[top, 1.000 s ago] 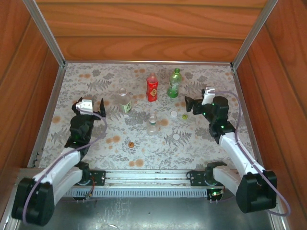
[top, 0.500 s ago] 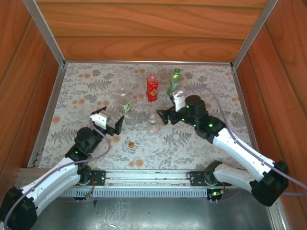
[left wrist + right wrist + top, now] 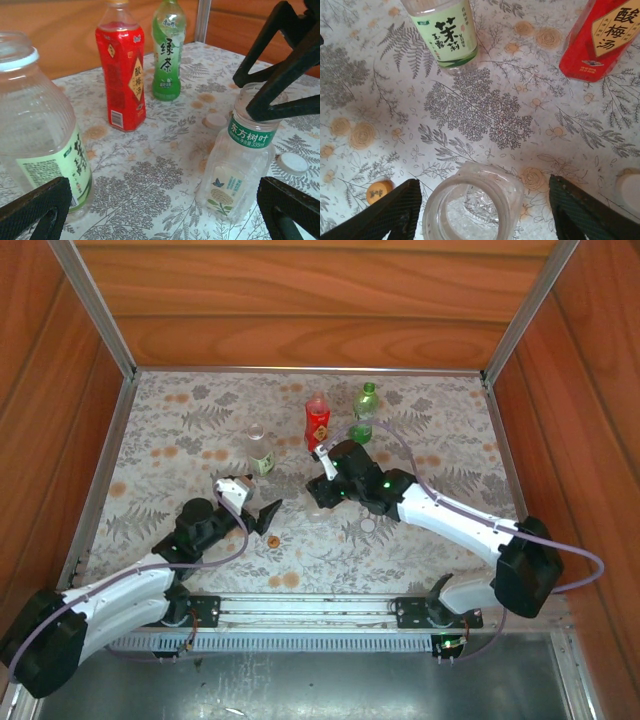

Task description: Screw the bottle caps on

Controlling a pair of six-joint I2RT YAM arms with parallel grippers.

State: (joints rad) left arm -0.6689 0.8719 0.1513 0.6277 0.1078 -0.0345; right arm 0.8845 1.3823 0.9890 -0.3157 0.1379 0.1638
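Observation:
A small clear bottle (image 3: 470, 210) with a green neck band (image 3: 240, 155) stands uncapped at the table's middle. My right gripper (image 3: 485, 212) is open astride its neck, a finger (image 3: 387, 210) on each side with a gap to the bottle; in the top view the gripper (image 3: 316, 490) covers it. My left gripper (image 3: 268, 515) is open and empty, low over the table just left of that bottle (image 3: 160, 215). The bigger clear bottle (image 3: 258, 448), red bottle (image 3: 317, 422) and green bottle (image 3: 364, 412) stand uncapped behind. An orange cap (image 3: 272, 540) and white caps (image 3: 216, 120) (image 3: 292, 162) lie loose.
The flower-printed table cloth (image 3: 200, 440) is ringed by wooden walls (image 3: 300, 300) and metal rails (image 3: 95, 490). The right forearm (image 3: 440, 515) stretches across the table's right half. Open cloth lies at the left and far right.
Both arms swung in toward the middle. The right gripper came down around the small clear bottle's neck and its jaws narrowed. The left gripper moved right and lower, still open.

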